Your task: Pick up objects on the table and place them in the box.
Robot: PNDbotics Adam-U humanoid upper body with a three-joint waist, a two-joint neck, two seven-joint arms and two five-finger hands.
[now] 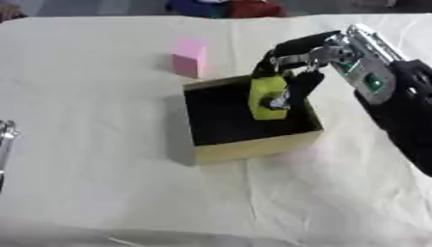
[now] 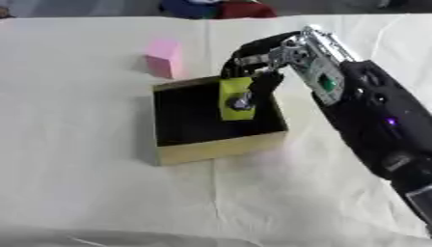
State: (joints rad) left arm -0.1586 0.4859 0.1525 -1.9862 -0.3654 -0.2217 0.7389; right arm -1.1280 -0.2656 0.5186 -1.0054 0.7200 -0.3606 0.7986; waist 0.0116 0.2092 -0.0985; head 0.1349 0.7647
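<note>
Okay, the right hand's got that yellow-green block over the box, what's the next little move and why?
Probably open the fingers and let it drop. The right hand is curled round the yellow-green block, which hangs over the dark inside of the wooden box, within its walls. The pink block waits on the table beyond the box.

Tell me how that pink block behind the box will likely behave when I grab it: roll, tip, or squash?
The pink block has flat faces and square edges, so it probably won't roll. It stands about as wide as tall, so a sideways nudge probably won't tip it. It looks rigid, much like the yellow block the right hand holds over the box.
</note>
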